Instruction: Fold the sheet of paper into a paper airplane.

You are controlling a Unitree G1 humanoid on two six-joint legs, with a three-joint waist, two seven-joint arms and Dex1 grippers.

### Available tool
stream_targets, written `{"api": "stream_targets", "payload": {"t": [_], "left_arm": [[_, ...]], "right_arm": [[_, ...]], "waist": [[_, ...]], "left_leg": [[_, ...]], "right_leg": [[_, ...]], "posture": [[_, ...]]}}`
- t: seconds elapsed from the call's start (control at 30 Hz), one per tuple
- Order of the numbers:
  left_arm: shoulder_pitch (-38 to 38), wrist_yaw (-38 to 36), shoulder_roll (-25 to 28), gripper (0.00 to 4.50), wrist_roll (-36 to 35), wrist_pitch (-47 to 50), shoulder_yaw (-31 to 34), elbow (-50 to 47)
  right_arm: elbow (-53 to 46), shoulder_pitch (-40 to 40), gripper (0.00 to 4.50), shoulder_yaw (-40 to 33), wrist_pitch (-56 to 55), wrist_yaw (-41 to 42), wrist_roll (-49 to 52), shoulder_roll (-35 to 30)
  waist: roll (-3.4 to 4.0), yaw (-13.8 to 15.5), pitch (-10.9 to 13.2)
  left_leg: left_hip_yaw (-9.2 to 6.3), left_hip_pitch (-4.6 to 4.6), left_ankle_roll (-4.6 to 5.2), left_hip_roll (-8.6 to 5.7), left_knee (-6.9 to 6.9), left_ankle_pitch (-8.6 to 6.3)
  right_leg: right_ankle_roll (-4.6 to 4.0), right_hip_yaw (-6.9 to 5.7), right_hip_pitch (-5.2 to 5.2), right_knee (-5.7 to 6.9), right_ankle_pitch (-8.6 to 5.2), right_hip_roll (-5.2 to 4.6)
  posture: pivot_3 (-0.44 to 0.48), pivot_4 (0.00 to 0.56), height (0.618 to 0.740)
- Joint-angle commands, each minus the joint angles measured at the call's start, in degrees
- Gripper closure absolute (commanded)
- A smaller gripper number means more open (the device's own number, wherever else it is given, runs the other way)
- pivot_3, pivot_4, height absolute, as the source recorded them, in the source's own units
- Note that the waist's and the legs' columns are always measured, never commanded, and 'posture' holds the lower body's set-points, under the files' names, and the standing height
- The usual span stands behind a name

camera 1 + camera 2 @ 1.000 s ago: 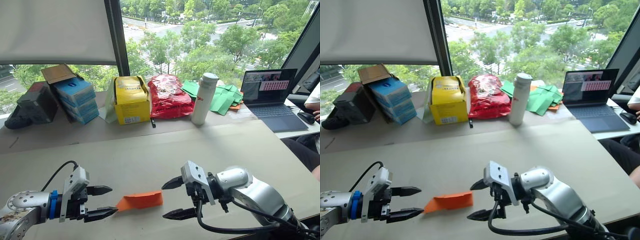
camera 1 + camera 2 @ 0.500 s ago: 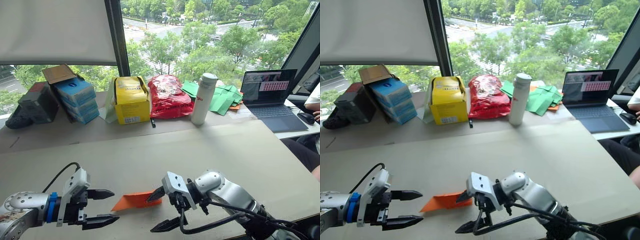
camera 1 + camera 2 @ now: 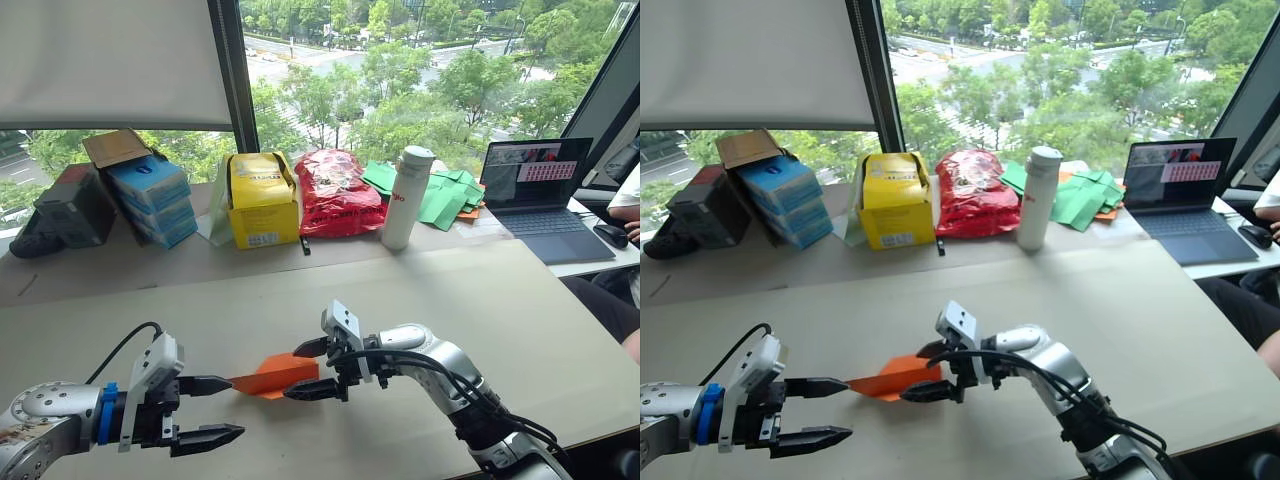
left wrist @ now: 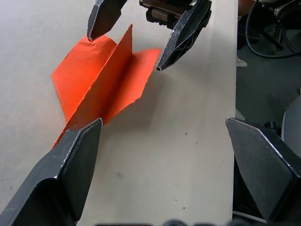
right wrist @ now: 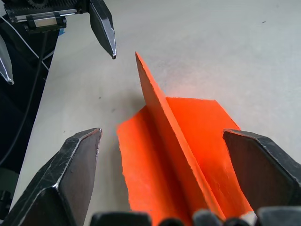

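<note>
So I'm looking down at the paper airplane [image 3: 275, 375] sitting on the bare tan table [image 3: 520, 310], near the front edge, right between my two grippers. It's folded into a pointed wedge with a centre fin standing up, and a flap spreading flat on each side of it. The pointed end is aiming toward my left gripper [image 3: 208, 411], the wide ragged end toward my right gripper [image 3: 305, 369].

My right gripper is sitting wide open around that wide end, one finger on each side, not clamping anything. From the right wrist view the upright fin [image 5: 162, 120] is running diagonally down between its fingers toward the right one, with a wide gap only on the left side.

My left gripper is open too and holding nothing. Its upper finger [image 3: 205, 385] is sitting right at the paper's point; I can't tell if it's actually touching.

Room-wise I'm doing fine: open tabletop all around the paper. Clutter is lined up close together along the window ledge: yellow box [image 3: 262, 200], red plastic bag [image 3: 335, 193], white bottle [image 3: 407, 197], green paper sheets [image 3: 445, 195] and a laptop [image 3: 545, 195] off to the right.
</note>
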Motion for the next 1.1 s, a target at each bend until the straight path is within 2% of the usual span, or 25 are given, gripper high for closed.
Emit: {"api": "stream_targets", "payload": {"t": [0.03, 0.33, 0.5, 0.67, 0.77, 0.87, 1.1], "left_arm": [[-1.8, 0.9, 0.3, 0.02, -1.9, 1.0, 1.2, -1.1], [-3.2, 2.8, 0.5, 0.02, -3.0, 2.4, 1.1, -1.9], [-1.2, 3.0, 0.1, 0.02, -3.2, 2.3, 2.2, -3.2], [2.3, 1.0, -0.5, 0.02, -0.3, -1.4, 2.5, -1.2], [4.1, -0.2, -1.0, 0.00, 1.1, -3.4, 2.8, 0.4], [6.8, -1.4, -1.5, 0.00, 3.9, -6.3, 3.6, 2.5], [7.4, -1.4, -2.3, 0.00, 4.3, -7.4, 3.5, 2.1]], "right_arm": [[-3.1, -2.1, 0.00, -1.7, -0.6, 0.0, 1.5, 0.6], [-6.4, -8.0, 0.00, 6.2, -4.9, 0.2, -7.0, -1.8], [-5.4, -9.2, 0.00, 10.2, -7.6, -0.2, -11.8, -2.2], [-3.0, -10.3, 0.00, 13.0, -9.7, -0.4, -15.7, -1.3], [-2.1, -10.9, 0.80, 13.5, -10.3, -0.1, -16.9, -0.7], [-1.9, -12.8, 1.92, 14.1, -9.8, 0.3, -17.7, 0.7], [-1.5, -14.6, 4.31, 15.6, -8.4, 2.0, -19.3, 1.3]], "waist": [[0.00, 0.0, 0.0], [0.00, -0.1, 0.0], [-0.01, -0.1, 0.0], [0.00, -0.2, 0.0], [-0.01, -0.1, 0.0], [0.00, -0.4, 0.0], [-0.03, 0.0, 0.0]], "left_leg": [[0.02, 0.01, -0.01, 0.00, 0.00, 0.00], [0.06, 0.02, -0.07, 0.02, 0.00, 0.03], [0.07, 0.01, -0.06, -0.01, 0.03, 0.03], [0.07, 0.02, -0.08, 0.01, 0.03, 0.04], [0.08, 0.02, -0.09, 0.01, 0.03, 0.05], [0.09, 0.02, -0.09, 0.00, 0.03, 0.05], [0.11, 0.02, -0.07, -0.01, 0.06, 0.04]], "right_leg": [[0.00, 0.00, 0.00, 0.02, 0.00, 0.00], [0.00, 0.00, -0.15, 0.35, -0.01, -0.01], [0.00, 0.02, -0.15, 0.34, -0.01, -0.03], [-0.02, 0.01, -0.16, 0.36, -0.01, -0.01], [-0.03, 0.01, -0.15, 0.36, -0.02, -0.02], [-0.03, 0.02, -0.16, 0.36, -0.02, -0.02], [-0.04, 0.01, -0.13, 0.36, -0.03, -0.03]], "posture": [[0.000, 0.150, 0.738], [0.000, 0.150, 0.738], [0.000, 0.150, 0.738], [0.000, 0.150, 0.738], [0.000, 0.150, 0.738], [0.000, 0.150, 0.738], [0.000, 0.150, 0.738]]}}
